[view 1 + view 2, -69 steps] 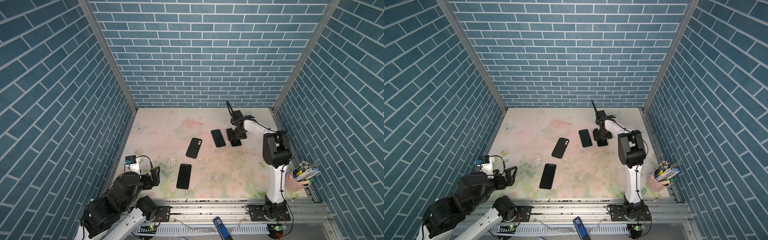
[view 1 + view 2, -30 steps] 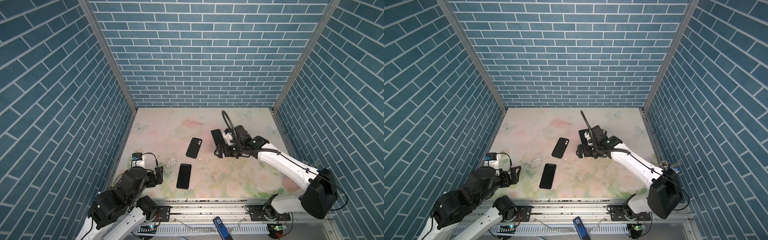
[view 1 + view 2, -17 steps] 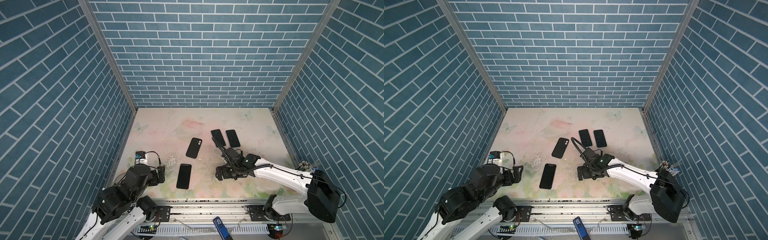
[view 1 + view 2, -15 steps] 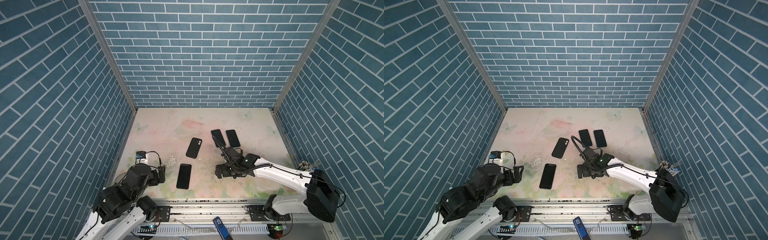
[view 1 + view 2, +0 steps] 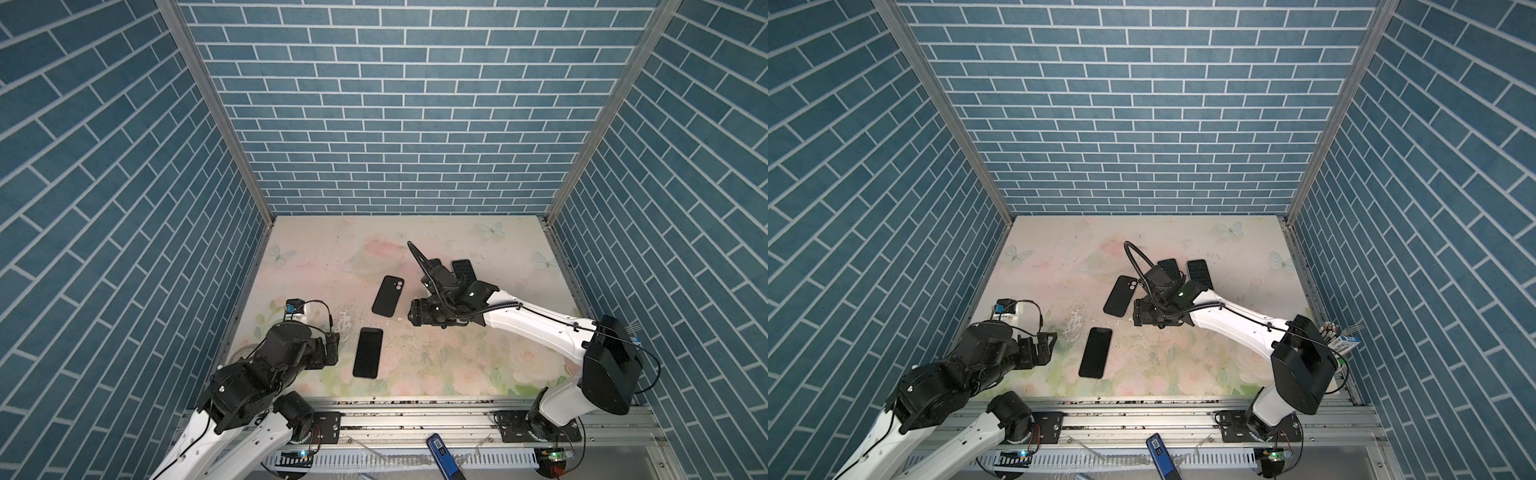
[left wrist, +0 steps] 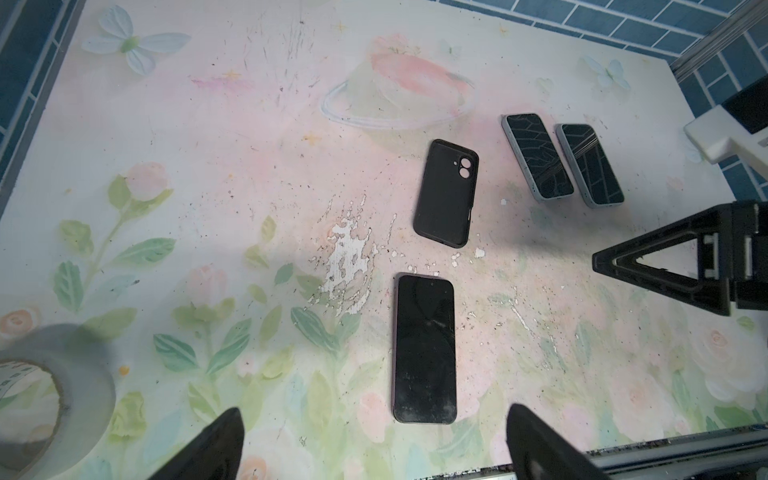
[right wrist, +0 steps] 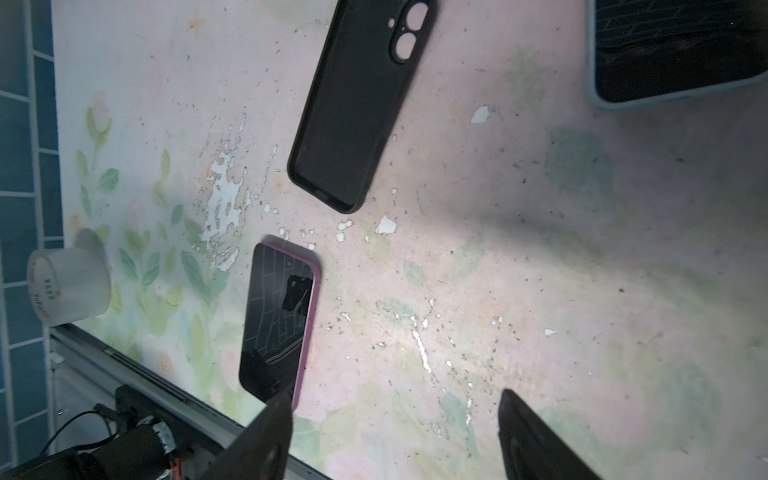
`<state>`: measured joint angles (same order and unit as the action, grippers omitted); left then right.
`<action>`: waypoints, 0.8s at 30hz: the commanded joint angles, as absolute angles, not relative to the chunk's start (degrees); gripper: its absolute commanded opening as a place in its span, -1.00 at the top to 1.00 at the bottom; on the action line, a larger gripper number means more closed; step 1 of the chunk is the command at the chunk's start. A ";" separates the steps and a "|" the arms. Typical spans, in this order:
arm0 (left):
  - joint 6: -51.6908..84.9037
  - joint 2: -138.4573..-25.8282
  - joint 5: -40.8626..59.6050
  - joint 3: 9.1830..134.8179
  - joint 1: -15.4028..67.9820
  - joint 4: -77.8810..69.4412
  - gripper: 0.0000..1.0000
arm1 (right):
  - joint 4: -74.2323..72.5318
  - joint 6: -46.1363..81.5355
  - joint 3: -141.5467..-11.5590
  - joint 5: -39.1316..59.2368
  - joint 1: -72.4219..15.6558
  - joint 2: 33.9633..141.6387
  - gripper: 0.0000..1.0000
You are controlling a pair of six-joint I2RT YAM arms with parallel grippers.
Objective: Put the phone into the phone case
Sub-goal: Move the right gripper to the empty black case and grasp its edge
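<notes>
Two end effectors are seen above the floral bench [image 5: 478, 374], and neither has hold of anything. The left end effector [image 5: 328, 349] is held at the front left of the bench with its jaws spread fully apart; in the left wrist view [image 6: 374, 411] the near end of the phone is seen between its fingertips [image 6: 226, 432]. The right end effector [image 5: 1142, 318] is reached toward the middle of the bench and held well above it, to the right of the phone case. Its jaws are parted wide, and in the right wrist view [image 7: 395, 392] nothing is gripped between them.

The phone [image 5: 368, 352] is laid flat and screen up near the front edge, its purple rim shown in the right wrist view [image 7: 279, 328]. The phone case [image 5: 388, 296] is laid just behind it, apart from it, with the open side up, the camera cutout at the far end, and nothing inside it [image 6: 446, 193].

Two more phones in pale cases [image 6: 537, 156] [image 6: 590, 164] are placed side by side farther back on the right; in both top views they are partly hidden by the right arm. A roll of clear tape [image 7: 68, 286] is stood at the front left corner of the bench.
</notes>
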<state>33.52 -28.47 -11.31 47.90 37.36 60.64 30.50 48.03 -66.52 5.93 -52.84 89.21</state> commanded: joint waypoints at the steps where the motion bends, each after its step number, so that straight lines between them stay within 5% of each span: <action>1: 32.52 -28.84 -10.22 47.25 36.96 59.87 -0.99 | 27.03 57.05 -68.60 11.06 -53.42 90.21 -0.44; 10: 31.80 -30.69 -8.80 47.22 36.91 59.24 -0.99 | 26.02 64.48 -79.04 13.16 -55.02 94.01 -0.50; 24: 32.08 -29.86 -9.50 47.14 36.98 59.64 -0.99 | 36.35 41.11 -83.21 7.86 -47.70 105.30 -0.54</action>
<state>32.49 -30.41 -8.73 47.53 37.34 59.44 32.86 48.36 -81.97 8.97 -49.25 102.98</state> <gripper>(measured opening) 0.995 0.771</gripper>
